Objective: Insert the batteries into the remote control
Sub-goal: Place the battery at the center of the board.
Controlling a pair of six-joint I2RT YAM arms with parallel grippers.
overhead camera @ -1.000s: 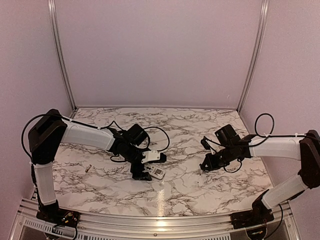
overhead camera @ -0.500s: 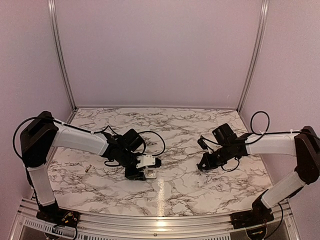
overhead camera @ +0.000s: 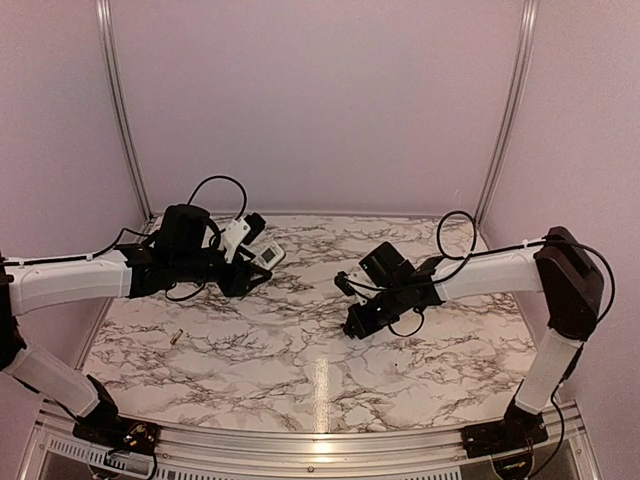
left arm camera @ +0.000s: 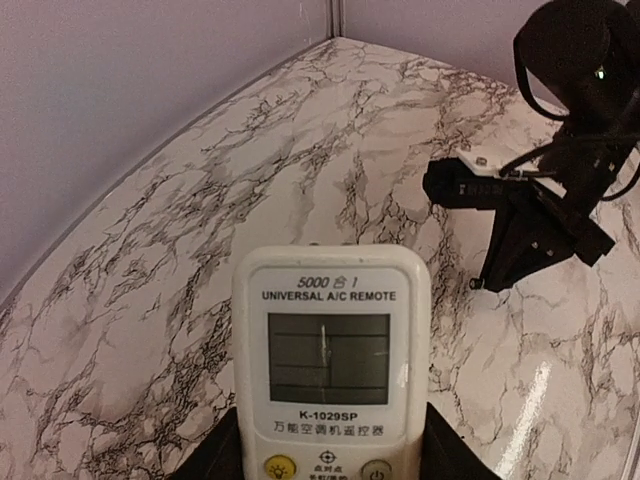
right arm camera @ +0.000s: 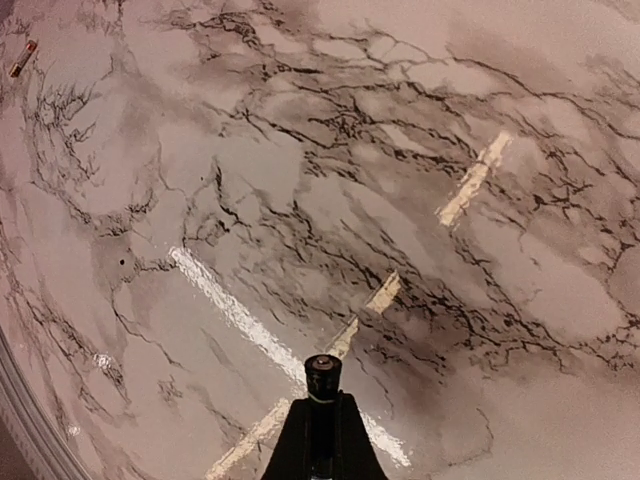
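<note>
1. Holding the remote control [left arm camera: 330, 350] up off the counter [overhead camera: 300, 375] near its far-left corner, the left gripper [left arm camera: 330, 468] is closed on the remote's lower end, with a finger against each long side. The display face is turned toward the left wrist camera.
2. That hold probably serves to present the remote's back to the other arm, so a battery can be brought to it.
3. The right gripper [right arm camera: 322, 425] is pinched tight on a battery [right arm camera: 322, 375], which sticks out end-on past the fingertips. It hovers above the middle of the counter, well apart from the remote. Gripping the battery along its length looks suited to sliding it in end first.
4. A second battery [overhead camera: 175, 336] lies loose on the counter toward the left edge, well apart from both grippers.
5. The battery compartment is on the hidden back of the remote, so I cannot tell whether it is uncovered or holds anything.
</note>
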